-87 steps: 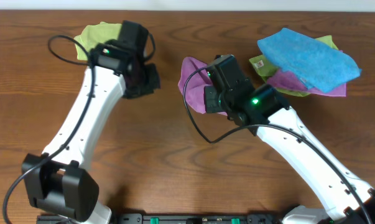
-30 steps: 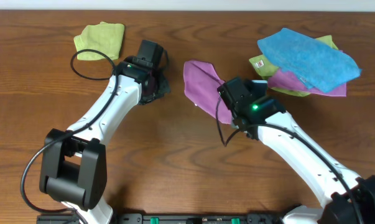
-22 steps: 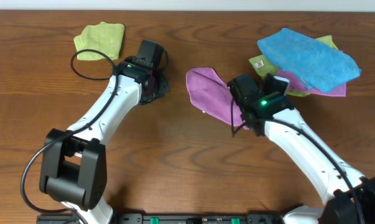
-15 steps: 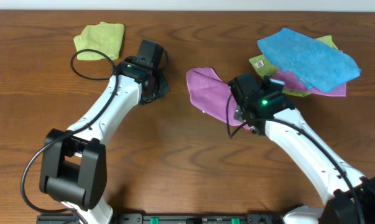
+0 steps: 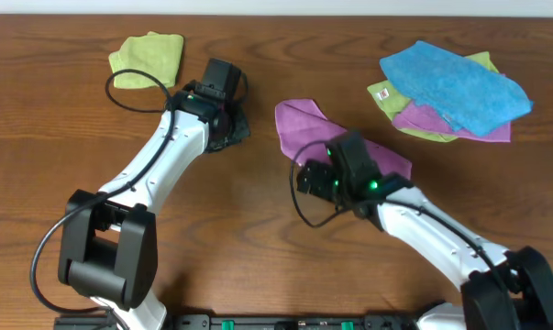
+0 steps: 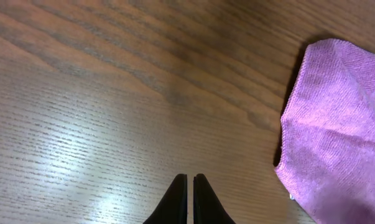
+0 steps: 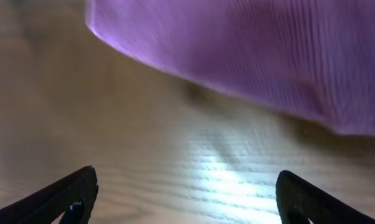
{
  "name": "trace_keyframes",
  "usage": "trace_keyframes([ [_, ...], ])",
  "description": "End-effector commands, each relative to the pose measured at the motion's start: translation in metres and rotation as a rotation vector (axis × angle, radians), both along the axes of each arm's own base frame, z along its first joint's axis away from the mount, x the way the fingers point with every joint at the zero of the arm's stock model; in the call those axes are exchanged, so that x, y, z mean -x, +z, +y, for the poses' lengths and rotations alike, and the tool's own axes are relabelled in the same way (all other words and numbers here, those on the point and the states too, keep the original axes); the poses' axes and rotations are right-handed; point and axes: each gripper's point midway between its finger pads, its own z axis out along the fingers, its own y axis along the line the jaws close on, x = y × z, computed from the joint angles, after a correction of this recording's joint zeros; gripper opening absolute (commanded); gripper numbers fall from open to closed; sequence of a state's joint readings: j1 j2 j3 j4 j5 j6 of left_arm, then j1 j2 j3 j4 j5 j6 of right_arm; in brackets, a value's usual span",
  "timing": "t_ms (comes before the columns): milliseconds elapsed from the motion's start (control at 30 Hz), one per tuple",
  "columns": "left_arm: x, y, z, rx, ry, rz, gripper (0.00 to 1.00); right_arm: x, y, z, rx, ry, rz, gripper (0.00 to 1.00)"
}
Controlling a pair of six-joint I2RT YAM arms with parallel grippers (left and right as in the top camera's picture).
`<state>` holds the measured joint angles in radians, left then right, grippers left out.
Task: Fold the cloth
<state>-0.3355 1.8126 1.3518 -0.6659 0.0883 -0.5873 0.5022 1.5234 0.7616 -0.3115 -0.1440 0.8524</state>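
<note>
Lying mid-table between both arms: the cloth (image 5: 302,128), magenta | right gripper (image 7: 184,190) fingers spread wide, holding nothing, above bare table (image 5: 258,238) just short of the cloth's edge | left gripper (image 6: 190,186) fingers pressed together, cloth off to its right, not touching

The purple cloth (image 7: 255,56) fills the upper part of the view, blurred, its lower edge running diagonally across the tabletop (image 7: 81,106). Glare brightens the wood below it. The pincer (image 7: 186,183) is spread wide, its dark fingers (image 7: 63,198) in the bottom corners, nothing between them.
</note>
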Motion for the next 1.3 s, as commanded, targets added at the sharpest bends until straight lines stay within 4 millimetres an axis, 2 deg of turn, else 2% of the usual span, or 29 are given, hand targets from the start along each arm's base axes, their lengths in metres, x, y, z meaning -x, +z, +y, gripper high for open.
trace_keyframes([
  [0, -0.002, -0.009, 0.014, -0.041, -0.011, 0.013, 0.07, 0.01, -0.011, -0.005, -0.042, -0.048, 0.063, 0.91],
  [200, -0.006, -0.01, 0.037, -0.046, 0.024, 0.02, 0.07, 0.011, -0.015, -0.014, -0.021, -0.089, 0.083, 0.9],
  [267, -0.007, -0.01, 0.042, -0.047, 0.036, 0.023, 0.07, 0.007, -0.017, -0.022, 0.017, -0.112, 0.058, 0.91],
  [333, -0.008, -0.01, 0.046, -0.048, 0.043, 0.022, 0.07, -0.005, -0.012, -0.021, 0.016, -0.093, 0.0, 0.91],
  [433, -0.01, -0.009, 0.047, -0.049, 0.041, 0.012, 0.07, -0.021, -0.011, -0.023, 0.005, -0.114, -0.048, 0.9],
  [567, -0.01, -0.009, 0.047, -0.051, 0.032, 0.011, 0.07, -0.016, -0.033, -0.026, 0.002, -0.125, 0.029, 0.9],
  [733, -0.011, -0.009, 0.047, -0.057, 0.016, 0.009, 0.08, -0.016, -0.033, -0.026, -0.004, -0.136, 0.035, 0.9],
  [833, -0.011, -0.009, 0.047, -0.057, 0.016, 0.008, 0.07, -0.017, -0.036, -0.038, 0.055, -0.172, 0.025, 0.9],
  [1000, -0.01, -0.009, 0.047, -0.057, 0.016, 0.009, 0.08, -0.03, -0.035, -0.058, 0.141, -0.236, -0.038, 0.83],
  [1033, -0.01, -0.009, 0.047, -0.057, 0.016, 0.009, 0.08, -0.032, -0.034, -0.059, 0.138, -0.24, -0.046, 0.77],
  [1133, -0.011, -0.009, 0.047, -0.057, 0.016, 0.009, 0.08, -0.035, -0.032, -0.057, 0.13, -0.238, -0.061, 0.35],
  [1167, -0.01, -0.009, 0.047, -0.057, 0.016, 0.009, 0.08, -0.036, -0.032, -0.056, 0.127, -0.238, -0.065, 0.17],
  [1200, -0.01, -0.009, 0.047, -0.057, 0.016, 0.009, 0.08, -0.038, -0.031, -0.056, 0.123, -0.238, -0.072, 0.09],
  [1267, -0.01, -0.009, 0.047, -0.057, 0.016, 0.009, 0.08, -0.042, -0.027, -0.051, 0.1, -0.232, -0.089, 0.06],
])
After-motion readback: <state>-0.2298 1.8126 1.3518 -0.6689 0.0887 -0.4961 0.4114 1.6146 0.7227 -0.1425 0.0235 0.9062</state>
